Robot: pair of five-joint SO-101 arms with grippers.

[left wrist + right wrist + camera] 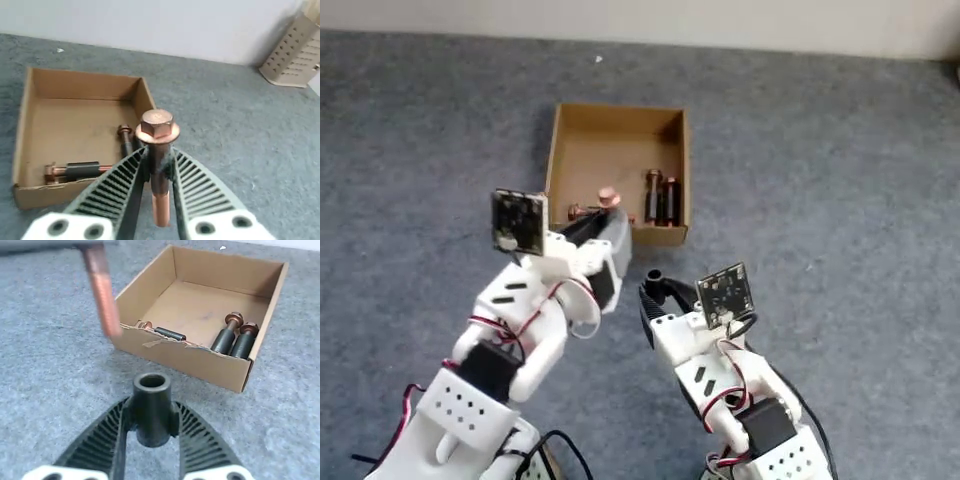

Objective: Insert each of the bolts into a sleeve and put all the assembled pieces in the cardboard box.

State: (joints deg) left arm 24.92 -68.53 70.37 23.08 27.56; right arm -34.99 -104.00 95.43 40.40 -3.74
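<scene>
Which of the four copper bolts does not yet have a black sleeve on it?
The bolt held in the left gripper: its shank is bare. The three bolts lying in the cardboard box each wear a sleeve.

Inside cardboard box we find one assembled piece along near wall, pair of pieces side by side at right — bolt above near wall, sleeve before box.
</scene>
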